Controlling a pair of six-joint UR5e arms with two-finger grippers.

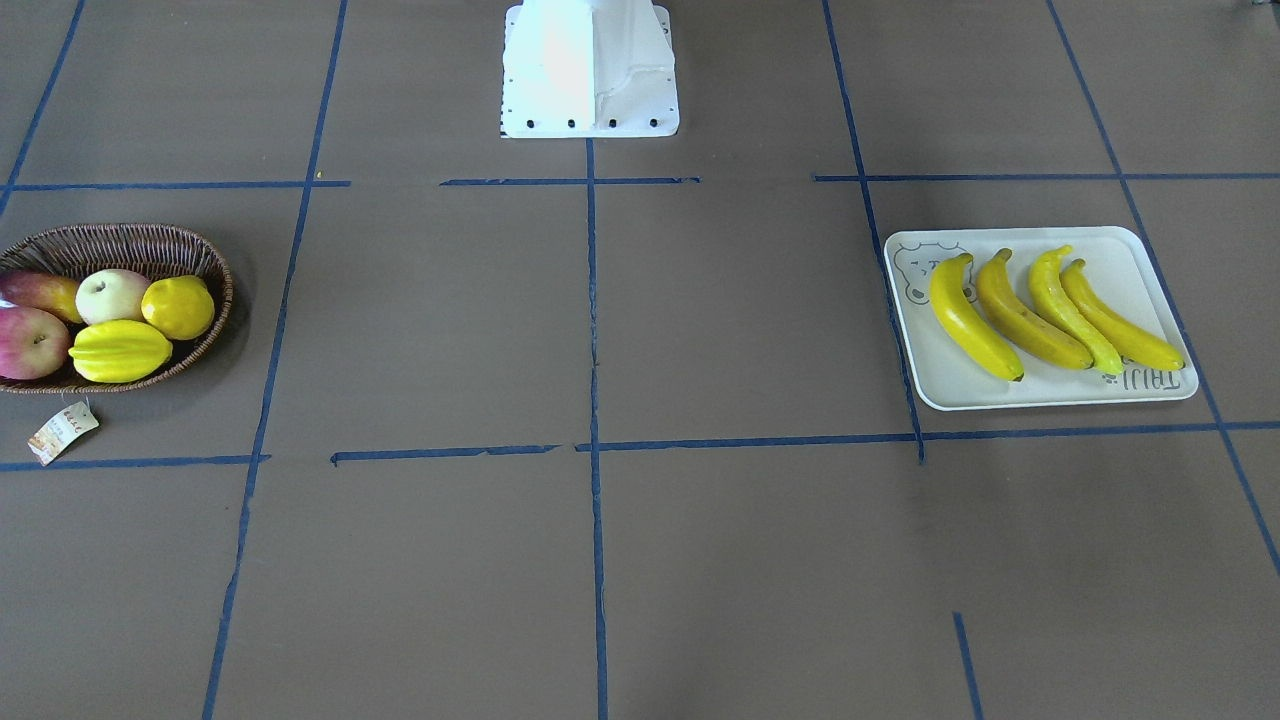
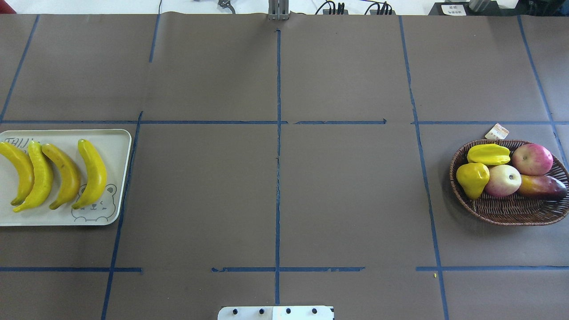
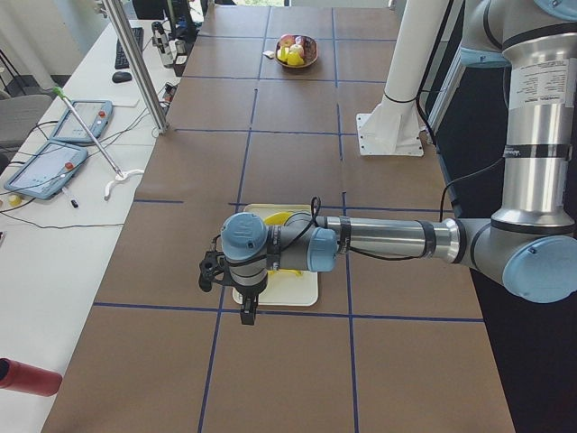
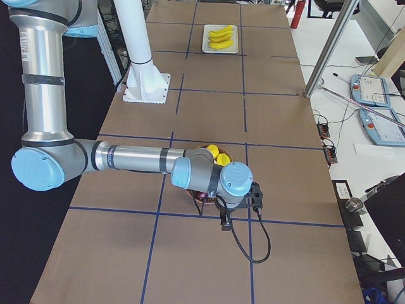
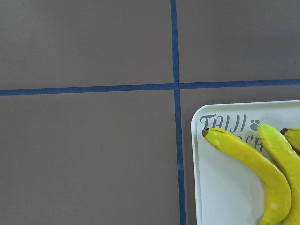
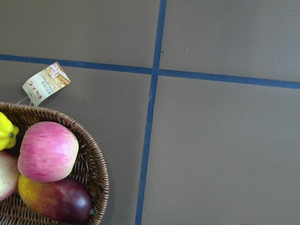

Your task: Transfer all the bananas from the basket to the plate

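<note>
All four bananas (image 1: 1022, 318) lie on the plate (image 1: 1150, 270), side by side and close together. Their long axes are nearly parallel and run across the plate's short side, toward and away from the robot's base. The wicker basket (image 1: 120, 240) stands well apart at the other end of the bench (image 1: 600, 550). It holds only a star fruit (image 1: 120, 350), a pear (image 1: 178, 307), two apples (image 1: 35, 342) and a mango (image 1: 40, 292), so I judge the transfer done, with no banana left to fetch. The left end effector (image 3: 248, 308) hangs over the plate's outer edge. Its wrist camera sees a plate corner and the banana tips off to one side, not straight below. The right end effector (image 4: 224, 221) hangs over bare bench just beside the basket's rim, near the paper tag (image 6: 46, 83). The right arm is thus the nearer to the basket and the left to the plate. Each end effector appears only in a side view, so I cannot tell how far either is open; nothing can be seen held in them.
</note>
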